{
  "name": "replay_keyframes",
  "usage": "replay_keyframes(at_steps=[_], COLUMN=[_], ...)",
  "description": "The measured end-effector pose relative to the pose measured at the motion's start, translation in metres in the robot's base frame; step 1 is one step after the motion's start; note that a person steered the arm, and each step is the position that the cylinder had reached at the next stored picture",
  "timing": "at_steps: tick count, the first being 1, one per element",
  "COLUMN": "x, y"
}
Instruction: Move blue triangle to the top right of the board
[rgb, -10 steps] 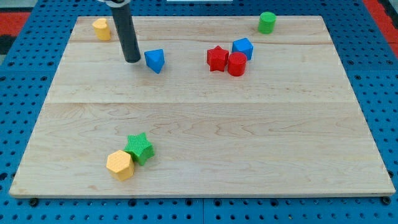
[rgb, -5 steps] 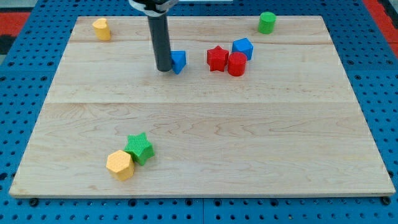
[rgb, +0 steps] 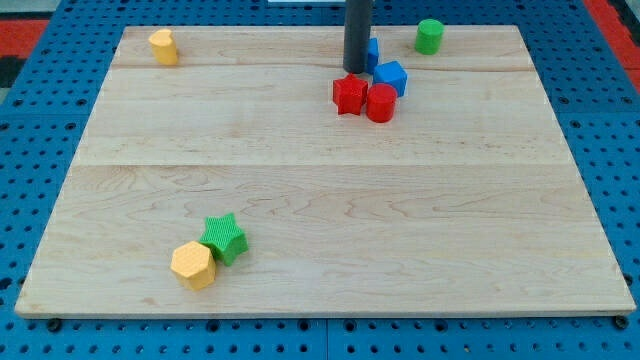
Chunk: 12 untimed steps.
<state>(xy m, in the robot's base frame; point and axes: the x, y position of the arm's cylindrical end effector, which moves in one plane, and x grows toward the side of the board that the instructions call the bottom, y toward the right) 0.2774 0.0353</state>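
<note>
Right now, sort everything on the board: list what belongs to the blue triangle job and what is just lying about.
Job: blue triangle, mostly hidden behind the rod; my tip, against its left side.

Lying about: blue cube, red star, red cylinder, green cylinder, yellow block, green star, yellow hexagon.

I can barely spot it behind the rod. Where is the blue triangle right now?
The blue triangle sits near the view's top, right of centre, mostly hidden behind my tip, just above the blue cube and left of the green cylinder.

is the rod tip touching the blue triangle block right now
Cannot tell. In the camera view my tip overlaps the blue triangle block, hiding most of it, so no contact or gap shows plainly.
</note>
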Motion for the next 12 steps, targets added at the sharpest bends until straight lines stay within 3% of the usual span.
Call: replay_keyframes(at_steps=[2, 5, 8, 10, 12], x=[-0.023, -0.026, -0.008, -0.028, -0.022], y=[-0.003, 0.123, 0.185, 0.195, 0.197])
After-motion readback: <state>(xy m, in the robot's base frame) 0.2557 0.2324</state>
